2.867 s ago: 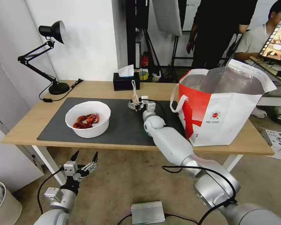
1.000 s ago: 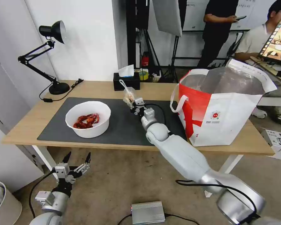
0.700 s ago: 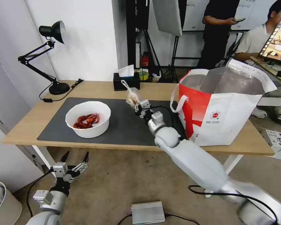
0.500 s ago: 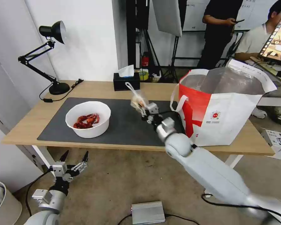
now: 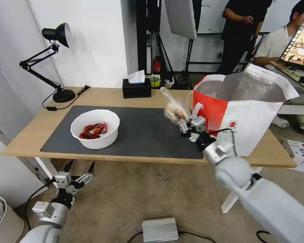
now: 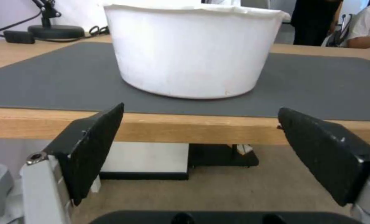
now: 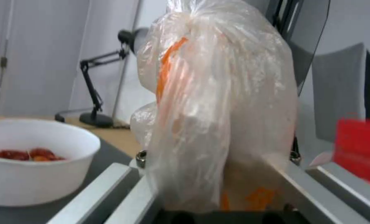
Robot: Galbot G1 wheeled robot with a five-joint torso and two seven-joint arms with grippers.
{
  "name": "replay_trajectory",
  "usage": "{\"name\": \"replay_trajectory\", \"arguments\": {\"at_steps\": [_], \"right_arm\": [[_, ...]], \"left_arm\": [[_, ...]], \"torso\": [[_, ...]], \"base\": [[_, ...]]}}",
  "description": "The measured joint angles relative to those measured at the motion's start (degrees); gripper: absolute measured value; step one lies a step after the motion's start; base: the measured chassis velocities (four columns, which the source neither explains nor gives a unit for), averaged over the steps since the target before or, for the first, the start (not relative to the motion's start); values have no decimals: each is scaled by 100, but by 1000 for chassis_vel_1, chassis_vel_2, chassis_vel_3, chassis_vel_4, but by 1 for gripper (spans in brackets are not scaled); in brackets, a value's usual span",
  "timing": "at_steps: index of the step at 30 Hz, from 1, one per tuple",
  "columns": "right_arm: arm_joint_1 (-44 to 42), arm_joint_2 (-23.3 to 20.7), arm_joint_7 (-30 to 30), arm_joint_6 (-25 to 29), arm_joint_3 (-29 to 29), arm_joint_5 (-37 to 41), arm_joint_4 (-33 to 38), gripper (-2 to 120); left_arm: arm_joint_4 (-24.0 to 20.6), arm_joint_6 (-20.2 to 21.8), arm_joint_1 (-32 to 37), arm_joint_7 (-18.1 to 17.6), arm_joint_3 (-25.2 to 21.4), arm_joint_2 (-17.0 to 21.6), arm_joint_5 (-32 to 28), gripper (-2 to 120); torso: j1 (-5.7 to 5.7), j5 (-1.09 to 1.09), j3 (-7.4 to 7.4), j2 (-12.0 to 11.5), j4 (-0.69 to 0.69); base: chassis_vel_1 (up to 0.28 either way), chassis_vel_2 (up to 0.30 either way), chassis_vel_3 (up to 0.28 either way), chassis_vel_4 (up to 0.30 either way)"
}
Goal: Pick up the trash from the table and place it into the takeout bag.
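A light-wood tabletop (image 5: 30, 135) with a dark grey mat (image 5: 138, 135) stood in a cluttered studio. The right pincer (image 5: 184, 123), clenched on the small knotted bag (image 5: 174, 109), held it aloft just left of the takeout bag (image 5: 246, 114). The left pincer (image 5: 78, 171) hung released below the near left edge. The knotted bag might snag the tote's handle or rim. The right wrist view showed orange scraps inside; the left wrist view showed the bowl (image 6: 191, 46) side-on.
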Motion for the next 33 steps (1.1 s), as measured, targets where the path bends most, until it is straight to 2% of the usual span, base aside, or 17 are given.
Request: {"name": "replay_trajectory", "arguments": {"at_steps": [5,9,16,24,29,33], "right_arm": [[-285,-20,-72,120,344,11,219,4],[-751,102,-217,264,871,13,425,4],[-1138,285,-369,417,1371,94,512,4],[-1492,577,-391,477,2565,447,543,4],[-1323,456,-170,357,2844,723,540,4],[-903,124,182,116,2885,1040,484,4]], "left_arm": [[-29,4,-1,3,19,-18,19,100],[-66,8,26,5,12,-22,22,100],[-66,7,49,11,13,-19,29,100],[-45,-13,61,19,72,-24,62,100],[-26,-19,63,27,100,-4,68,100],[-3,-24,35,31,154,4,85,100]], "torso": [[0,0,1,0,1],[0,0,1,0,0],[0,-1,0,0,1],[0,0,0,0,0],[0,0,0,-1,0],[0,0,1,-1,1]], "base": [[0,0,0,0],[0,0,0,0],[0,0,0,0],[0,0,0,0],[0,0,0,0],[0,0,0,0]]}}
